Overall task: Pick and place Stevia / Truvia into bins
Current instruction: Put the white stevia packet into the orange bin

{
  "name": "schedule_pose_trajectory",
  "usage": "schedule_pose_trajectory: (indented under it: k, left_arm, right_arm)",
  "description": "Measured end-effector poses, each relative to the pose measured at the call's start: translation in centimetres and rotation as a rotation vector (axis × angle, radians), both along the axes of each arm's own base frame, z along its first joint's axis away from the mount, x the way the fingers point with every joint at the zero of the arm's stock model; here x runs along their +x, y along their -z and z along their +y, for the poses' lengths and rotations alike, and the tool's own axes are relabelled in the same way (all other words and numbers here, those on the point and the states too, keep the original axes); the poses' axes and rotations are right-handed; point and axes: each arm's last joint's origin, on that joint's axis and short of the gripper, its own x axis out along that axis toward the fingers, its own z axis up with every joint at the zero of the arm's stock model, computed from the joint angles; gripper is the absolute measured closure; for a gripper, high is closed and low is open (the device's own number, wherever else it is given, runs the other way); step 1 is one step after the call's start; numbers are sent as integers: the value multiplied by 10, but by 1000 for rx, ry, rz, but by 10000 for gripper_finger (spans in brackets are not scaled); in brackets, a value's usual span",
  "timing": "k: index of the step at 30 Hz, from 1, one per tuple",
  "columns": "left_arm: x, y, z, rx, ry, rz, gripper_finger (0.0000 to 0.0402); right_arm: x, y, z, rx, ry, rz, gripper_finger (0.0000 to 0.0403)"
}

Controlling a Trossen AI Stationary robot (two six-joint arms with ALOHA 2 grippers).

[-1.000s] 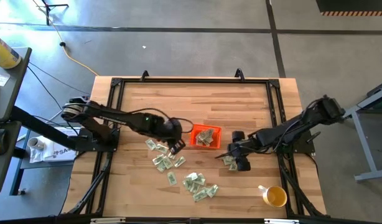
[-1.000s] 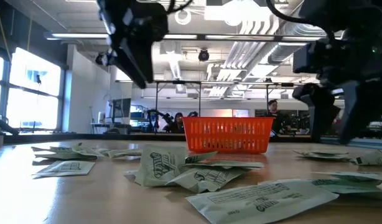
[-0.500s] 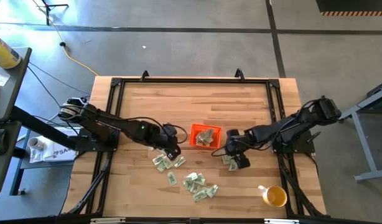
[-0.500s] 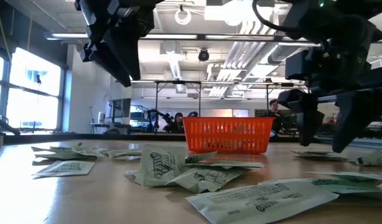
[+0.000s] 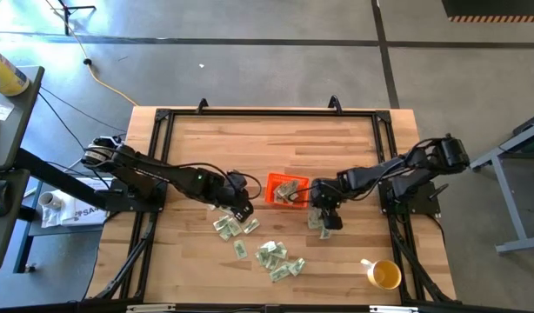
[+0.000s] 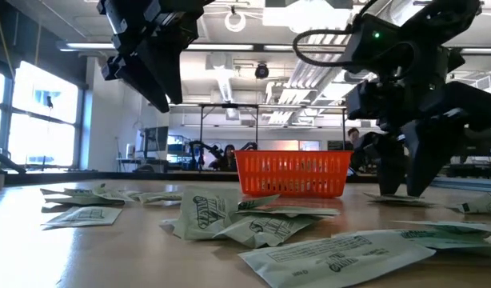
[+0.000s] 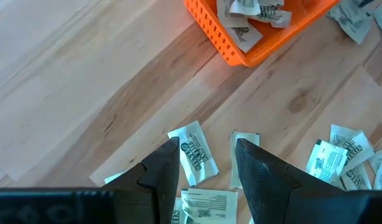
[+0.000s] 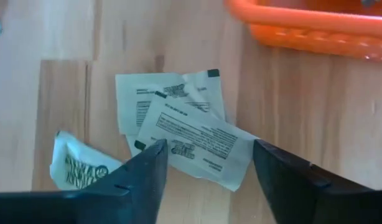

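Pale green and white Stevia packets lie scattered on the wooden table: a group (image 5: 230, 226) under my left gripper, a pile (image 5: 277, 257) nearer the front edge, and a few (image 8: 190, 138) just right of the orange bin (image 5: 287, 189). The bin holds several packets (image 7: 253, 11). My left gripper (image 7: 206, 163) hangs open above two packets (image 7: 194, 157), well clear of the table in the low view. My right gripper (image 8: 209, 169) is open and low over the table (image 6: 401, 188), its fingers on either side of the overlapping packets beside the bin. My right gripper points down with a finger on each side of the top packet (image 8: 200, 146), which lies flat on the other packets. Whether the fingertips touch a packet or the table, I cannot tell.
A yellow cup (image 5: 384, 275) stands near the front right corner. A black frame (image 5: 267, 113) runs along the table's edges. The far third of the table (image 5: 267, 148) is bare wood. A side table with a bottle (image 5: 6, 74) stands off to the left.
My right gripper has gone toward the table's left, nearer the bin, and down to the packets beside it. My left gripper has shifted a little toward the left and near edge and rolled about its own axis early on, then kept still. No packet has moved.
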Motion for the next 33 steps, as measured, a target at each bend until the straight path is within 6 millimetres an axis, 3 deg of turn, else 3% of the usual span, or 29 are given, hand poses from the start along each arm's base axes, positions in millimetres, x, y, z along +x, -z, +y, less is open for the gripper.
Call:
schedule_pose_trajectory:
  k: [13,27,33]
  left_arm:
    - [0,0,1,32,-10,-6,208]
    - [0,0,2,57,0,-6,208]
    - [0,0,2,58,2,-6,208]
  right_arm:
    - [-21,-10,-4,-37,88,132,394]
    - [-43,-64,-7,-26,420,-87,401]
    - [-32,-104,-10,-31,536,-315,401]
